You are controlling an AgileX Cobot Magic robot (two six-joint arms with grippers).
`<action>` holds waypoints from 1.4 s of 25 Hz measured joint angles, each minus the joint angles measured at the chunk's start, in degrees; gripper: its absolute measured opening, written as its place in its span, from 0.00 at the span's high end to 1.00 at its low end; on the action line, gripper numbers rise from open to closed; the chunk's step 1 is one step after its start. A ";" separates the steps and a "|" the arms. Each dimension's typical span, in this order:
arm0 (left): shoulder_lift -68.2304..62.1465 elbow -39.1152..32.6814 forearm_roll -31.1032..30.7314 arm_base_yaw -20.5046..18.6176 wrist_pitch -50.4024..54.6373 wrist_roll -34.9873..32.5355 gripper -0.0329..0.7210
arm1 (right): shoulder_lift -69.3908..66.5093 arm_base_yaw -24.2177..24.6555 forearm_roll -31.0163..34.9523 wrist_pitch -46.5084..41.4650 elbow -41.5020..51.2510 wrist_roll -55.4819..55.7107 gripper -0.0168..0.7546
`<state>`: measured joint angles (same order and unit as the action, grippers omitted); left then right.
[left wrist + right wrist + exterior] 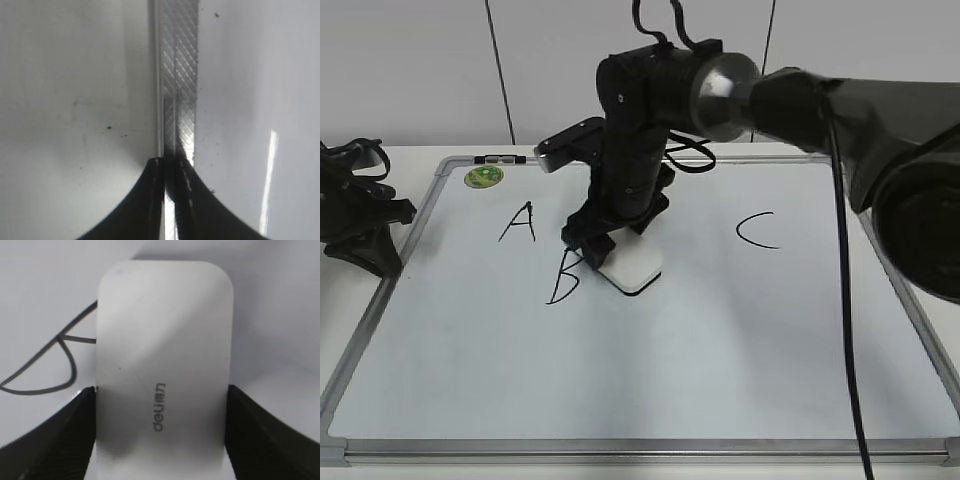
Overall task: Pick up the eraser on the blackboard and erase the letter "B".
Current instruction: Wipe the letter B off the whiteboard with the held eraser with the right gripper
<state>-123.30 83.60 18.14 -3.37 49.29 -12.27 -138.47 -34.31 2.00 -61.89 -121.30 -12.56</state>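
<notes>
White tabletop and a pale wall frame the scene, and on the table lies the blackboard (740, 370), a white board in a grey frame. Near its middle we see the eraser (633, 264) sitting flat on the board, with our right gripper (603, 243) closed on its two long sides; the right wrist view shows a dark finger against each flank of the white block (165, 365), lettering up.

What matters for the wipe is direction. The letter "B" (563, 277) lies just beside the eraser on its left in the exterior view, its right-hand loops almost at the block's edge, and in the right wrist view those loops (55, 365) curve out from under the eraser's left side. The eraser's long axis runs diagonally, from far left to near right, so we judge a sideways slide to the left would sweep its broad side across the strokes.

The "A" (518, 222) sits above the "B", close enough to be smeared. The "C" (757, 230) is well apart on the right. Our left gripper (170, 172) rests at the board's left frame (177, 75), jaws nearly together and holding nothing.
</notes>
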 joint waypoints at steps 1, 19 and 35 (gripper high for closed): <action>0.00 0.00 0.00 0.00 0.00 0.00 0.91 | 0.00 -0.72 -0.25 0.13 0.00 -0.13 0.27; 0.00 0.00 0.04 0.00 0.00 0.00 0.90 | -0.33 -10.90 -3.64 -1.55 -0.34 -0.13 0.27; -0.10 0.00 0.54 0.00 -0.09 0.00 0.90 | -0.33 -6.87 -6.48 -3.06 -0.59 2.84 0.27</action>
<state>-123.40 83.60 18.68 -3.37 49.20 -12.27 -138.80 -41.18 -4.48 -64.95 -121.90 -9.71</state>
